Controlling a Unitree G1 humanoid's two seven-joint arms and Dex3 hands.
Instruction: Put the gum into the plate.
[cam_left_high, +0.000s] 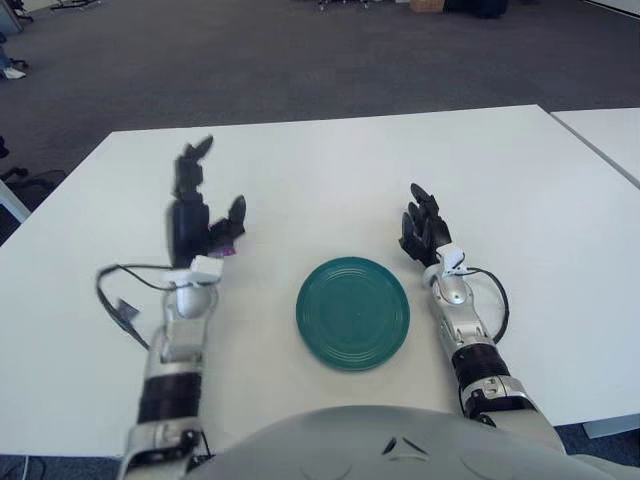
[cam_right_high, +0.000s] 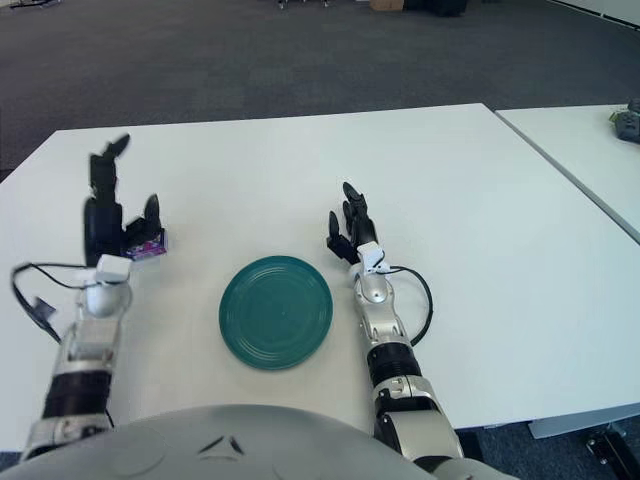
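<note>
Grey carpet runs off behind the white surface (cam_left_high: 330, 170), and a second white table (cam_left_high: 605, 135) stands just off its right edge. Out in front of the robot, the left hand (cam_left_high: 200, 215) is raised over the left part of the surface with its fingers spread — 1 pointing up high, another lower down — and it holds nothing. The gum (cam_right_high: 148, 244) is a small purple pack showing just beside that lower finger, mostly hidden behind the hand in the left eye view; whether a fingertip touches it, I cannot tell. It lies to the left of the green plate (cam_left_high: 352, 312), apart from it. The right hand (cam_left_high: 422, 228) shows just right of the plate, fingers relaxed and loosely open.

What could go wrong: the pack is small and flat, so I'd guess fingers closing from above could skid it away across the smooth surface, or pinch only a corner and drop it short of the plate. The dangling cable (cam_left_high: 118, 290) at the left wrist could also drag.

Count — 1 gum pack, 1 plate, 2 hands, 2 tables.
</note>
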